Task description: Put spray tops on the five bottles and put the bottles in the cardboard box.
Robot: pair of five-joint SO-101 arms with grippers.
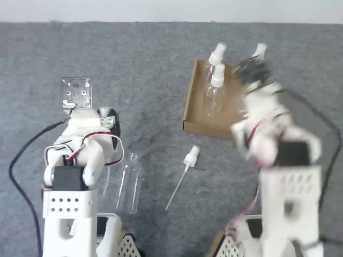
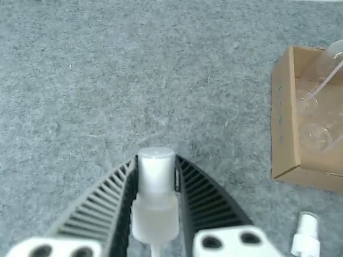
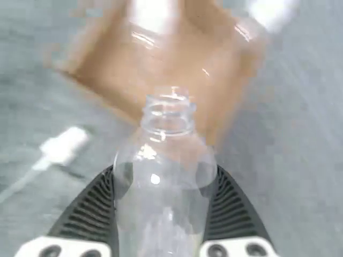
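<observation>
White spray top [image 2: 155, 184] snug in left pincer [image 2: 156, 161]

From my console I see a grey, coarse-fibred fabric mat [image 1: 144, 64] covering the table from edge to edge, lying flat and mottled with paler flecks. The left wrist view brings the same mat [image 2: 107, 80] close, its fuzzy weave plain. Beyond its far edge runs a plain pale strip of wall [image 1: 161, 9].

Brightly, evenly lit from overhead; faint soft shadow along the cardboard box [image 1: 206, 129]; small glints on the clear bottle [image 3: 163, 176].
</observation>
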